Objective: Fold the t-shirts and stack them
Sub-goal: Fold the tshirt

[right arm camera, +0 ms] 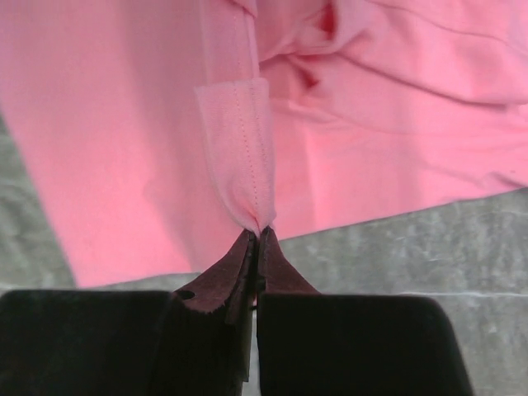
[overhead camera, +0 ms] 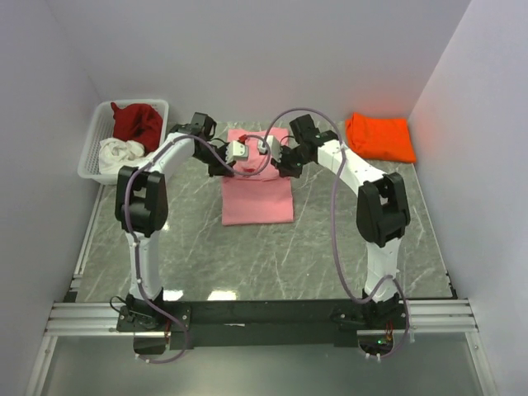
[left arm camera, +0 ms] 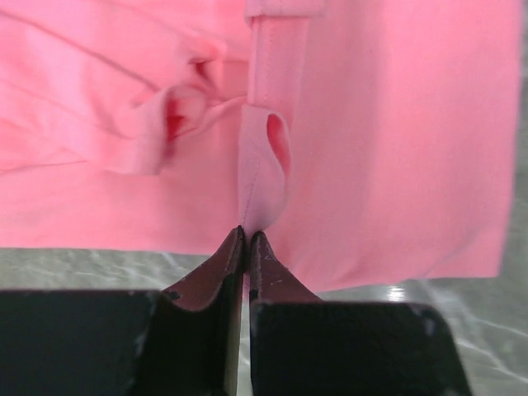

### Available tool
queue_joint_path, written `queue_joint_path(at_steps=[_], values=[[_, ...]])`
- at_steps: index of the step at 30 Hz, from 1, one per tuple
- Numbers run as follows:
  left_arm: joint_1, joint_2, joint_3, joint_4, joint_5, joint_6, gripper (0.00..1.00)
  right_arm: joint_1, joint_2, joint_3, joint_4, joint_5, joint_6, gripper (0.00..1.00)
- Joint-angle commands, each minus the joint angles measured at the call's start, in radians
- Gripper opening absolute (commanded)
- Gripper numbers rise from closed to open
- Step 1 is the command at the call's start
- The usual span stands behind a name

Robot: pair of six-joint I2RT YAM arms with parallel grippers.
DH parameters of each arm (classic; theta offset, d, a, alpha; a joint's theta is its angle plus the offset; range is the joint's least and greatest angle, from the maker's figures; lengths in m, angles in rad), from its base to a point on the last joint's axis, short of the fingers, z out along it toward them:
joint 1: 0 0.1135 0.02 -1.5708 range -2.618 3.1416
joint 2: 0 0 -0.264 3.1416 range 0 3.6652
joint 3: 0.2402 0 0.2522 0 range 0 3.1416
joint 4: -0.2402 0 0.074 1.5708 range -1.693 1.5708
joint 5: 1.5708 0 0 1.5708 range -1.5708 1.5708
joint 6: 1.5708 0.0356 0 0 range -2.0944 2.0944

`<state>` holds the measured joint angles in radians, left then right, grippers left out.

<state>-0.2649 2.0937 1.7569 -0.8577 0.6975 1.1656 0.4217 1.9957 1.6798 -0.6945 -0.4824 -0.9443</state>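
Jaws of the left gripper [left arm camera: 246, 236] are pressed together on a narrow stitched fold of the light pink cloth t-shirt [left arm camera: 396, 124]. The fold rises straight ahead of the tips. Bunched wrinkles lie ahead and to the left of them, and smooth flat cloth lies to the right. The shirt's near edge runs across right at the tips, with the grey marbled table [left arm camera: 82, 268] showing on either side.

The right gripper [right arm camera: 256, 235] is likewise clamped on a hemmed strip of the same shirt, which stands straight ahead of its tips. Smooth cloth lies to their left and creased cloth ahead to the right.

From above, both grippers are apart, at the shirt's left and right sides about midway along it. The folded bright orange cloth t-shirt [overhead camera: 380, 137] lies well beyond the right jaws. The white plastic lattice basket [overhead camera: 91, 157], holding a dark red t-shirt [overhead camera: 136, 122] and a white t-shirt [overhead camera: 120, 153], sits well out past the left ones.
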Motion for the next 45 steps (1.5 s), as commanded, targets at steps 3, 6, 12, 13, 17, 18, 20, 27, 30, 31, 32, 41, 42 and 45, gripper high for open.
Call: queue_joint_path(at_steps=[3,6,12,13,17,18,20,27,30,31,32,41,42,45], values=[[0.019,0.080,0.147,-0.063,0.025,0.066,0.00,-0.021,0.087,0.142,-0.049,0.007,-0.037,0.00],[0.019,0.107,0.171,-0.055,0.022,0.071,0.00,-0.024,0.118,0.162,-0.057,0.013,-0.044,0.00],[0.019,0.129,0.158,-0.014,0.017,0.054,0.01,-0.024,0.147,0.182,-0.051,0.059,-0.037,0.00],[0.019,0.129,0.153,0.003,0.014,0.040,0.02,-0.024,0.153,0.187,-0.030,0.071,-0.009,0.00],[0.030,0.132,0.157,0.083,-0.018,-0.087,0.21,-0.027,0.143,0.187,0.032,0.114,0.070,0.41],[0.036,0.129,0.170,0.115,-0.004,-0.115,0.27,-0.034,0.132,0.184,0.042,0.113,0.082,0.45],[0.062,0.097,0.176,0.144,0.022,-0.186,0.48,-0.046,0.094,0.164,0.064,0.113,0.104,0.49],[0.082,-0.128,-0.089,0.180,0.071,-0.216,0.55,-0.052,-0.099,-0.006,-0.005,0.062,0.087,0.44],[0.078,-0.240,-0.278,0.181,0.108,-0.185,0.56,-0.015,-0.161,-0.118,-0.014,0.041,0.093,0.41],[0.076,-0.268,-0.327,0.195,0.109,-0.182,0.56,-0.002,-0.176,-0.185,0.009,0.039,0.101,0.40],[0.067,-0.317,-0.418,0.216,0.112,-0.161,0.57,0.011,-0.192,-0.219,0.024,0.038,0.105,0.40],[-0.013,-0.454,-0.727,0.385,0.065,-0.004,0.59,0.124,-0.190,-0.397,0.147,0.119,0.121,0.44],[-0.017,-0.452,-0.731,0.394,0.056,0.000,0.59,0.124,-0.180,-0.407,0.161,0.128,0.118,0.44],[-0.030,-0.431,-0.731,0.379,0.050,0.037,0.59,0.124,-0.158,-0.416,0.161,0.153,0.098,0.43]])
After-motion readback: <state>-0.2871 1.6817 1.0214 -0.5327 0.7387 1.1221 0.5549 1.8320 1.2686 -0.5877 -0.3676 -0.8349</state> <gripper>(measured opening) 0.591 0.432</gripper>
